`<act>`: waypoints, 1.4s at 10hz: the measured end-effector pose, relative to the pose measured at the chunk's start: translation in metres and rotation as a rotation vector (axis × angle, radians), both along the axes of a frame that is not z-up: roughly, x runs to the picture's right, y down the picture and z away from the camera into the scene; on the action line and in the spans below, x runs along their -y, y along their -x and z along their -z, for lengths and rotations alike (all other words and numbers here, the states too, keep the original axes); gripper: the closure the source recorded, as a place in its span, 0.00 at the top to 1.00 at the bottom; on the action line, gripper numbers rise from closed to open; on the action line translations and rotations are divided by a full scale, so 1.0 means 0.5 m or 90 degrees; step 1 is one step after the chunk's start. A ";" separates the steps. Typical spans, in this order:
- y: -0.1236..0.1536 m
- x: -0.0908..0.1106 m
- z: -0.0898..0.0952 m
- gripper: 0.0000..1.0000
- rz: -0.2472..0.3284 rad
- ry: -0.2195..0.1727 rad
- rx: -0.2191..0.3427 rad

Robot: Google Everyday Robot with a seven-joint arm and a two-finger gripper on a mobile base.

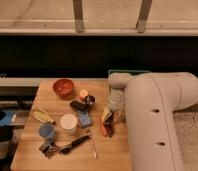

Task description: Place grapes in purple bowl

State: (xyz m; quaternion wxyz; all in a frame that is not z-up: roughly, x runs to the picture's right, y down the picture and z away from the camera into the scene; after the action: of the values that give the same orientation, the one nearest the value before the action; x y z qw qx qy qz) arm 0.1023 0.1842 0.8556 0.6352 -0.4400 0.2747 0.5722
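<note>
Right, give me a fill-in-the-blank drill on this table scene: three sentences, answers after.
1. The hand hangs over the ___, beside the orange stick.
2. The bin behind the arm is ___ in colour.
3. The banana lies near the ___ edge of the table, as the picture shows it.
Missing words: grapes; green; left.
</note>
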 end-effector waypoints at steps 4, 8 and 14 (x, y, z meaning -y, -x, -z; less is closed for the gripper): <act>-0.038 0.073 0.068 0.00 -0.004 -0.093 -0.020; -0.092 0.226 0.219 0.00 -0.011 -0.214 -0.060; -0.317 0.280 0.339 0.00 -0.037 -0.267 -0.222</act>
State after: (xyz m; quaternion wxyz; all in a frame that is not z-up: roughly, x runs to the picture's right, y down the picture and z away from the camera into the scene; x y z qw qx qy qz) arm 0.2609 0.0442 0.6859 0.6389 -0.2012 0.2427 0.7017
